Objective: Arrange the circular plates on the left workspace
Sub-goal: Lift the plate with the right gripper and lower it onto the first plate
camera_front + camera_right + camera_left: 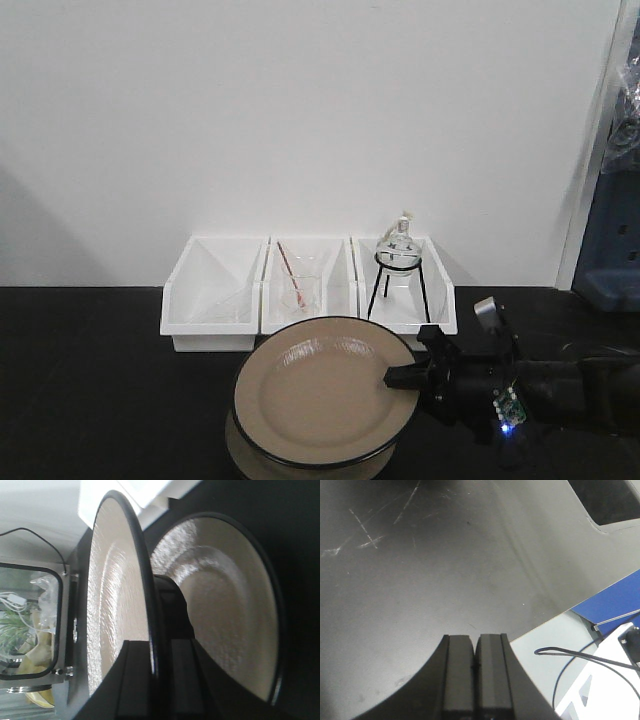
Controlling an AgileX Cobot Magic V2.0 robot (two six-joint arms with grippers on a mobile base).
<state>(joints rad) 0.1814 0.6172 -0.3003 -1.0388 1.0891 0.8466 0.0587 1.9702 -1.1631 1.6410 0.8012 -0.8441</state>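
A beige round plate [320,392] with a black rim hangs tilted above the black benchtop [90,380], held by its right edge. My right gripper [397,378] is shut on that rim; in the right wrist view the plate [107,595] stands edge-on between the fingers. A second plate [305,468] lies flat under it at the front edge, also seen as the plate [225,600] behind the raised one. My left gripper [475,667] is shut on nothing, over bare benchtop [420,580] near its edge.
Three white bins [215,295] stand in a row against the wall behind the plates; the middle holds a glass beaker with a rod [295,285], the right a round flask on a tripod [399,262]. A blue cabinet front [620,597] and cables lie below the bench edge.
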